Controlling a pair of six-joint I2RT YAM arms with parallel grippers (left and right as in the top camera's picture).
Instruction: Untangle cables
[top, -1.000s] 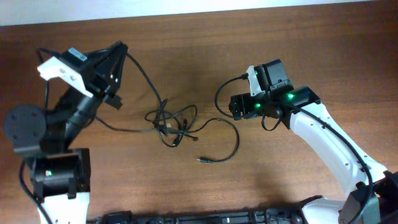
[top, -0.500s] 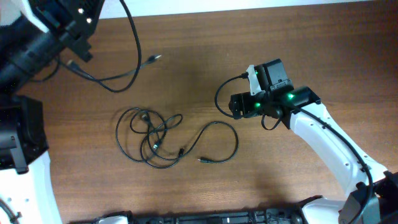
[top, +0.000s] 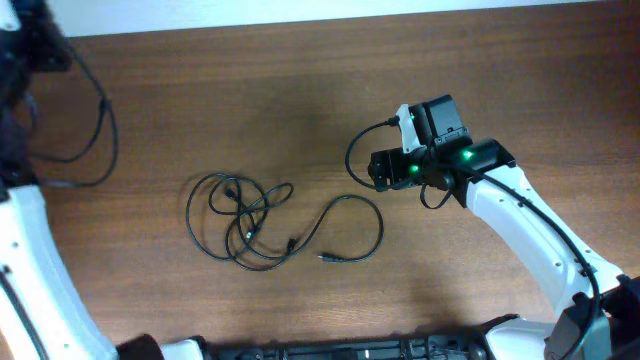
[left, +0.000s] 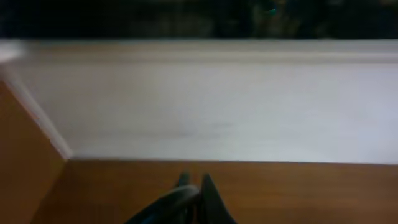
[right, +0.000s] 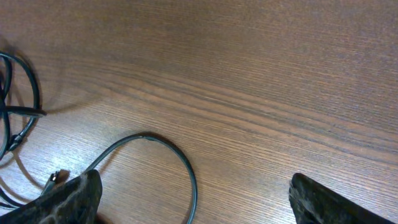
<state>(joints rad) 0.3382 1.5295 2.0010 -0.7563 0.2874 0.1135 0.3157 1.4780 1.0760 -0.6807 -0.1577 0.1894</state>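
1. The brown wood-grain tabletop (top: 300, 90) spreads under both my hands, smooth and bare. Past its far edge runs a plain white wall (left: 217, 106). Nothing on this surface would anchor a cord, so I judge a pull may drag the whole knot along instead of loosening it.
2. My right gripper (right: 202, 205) hovers low over the wood, fingers spread wide and holding nothing.
3. My left gripper (left: 194, 183) is raised at the far-left corner. Its view is blurred; the fingertips look close together, but I cannot tell whether they pinch anything.
4. The tangle of thin black cables (top: 245, 225) lies flat to the left of my right gripper and nearer my base, well apart from both hands. One curved strand (right: 180, 162) arcs out of it towards the right fingers.
5. A separate thin black cord (top: 105, 130) hangs in a loop just beside my left arm. If that hand holds it, a loose pinch could let it slip off the table edge.
6. The small plug (top: 325, 258) at the strand's free end could snag if drawn through a loop.
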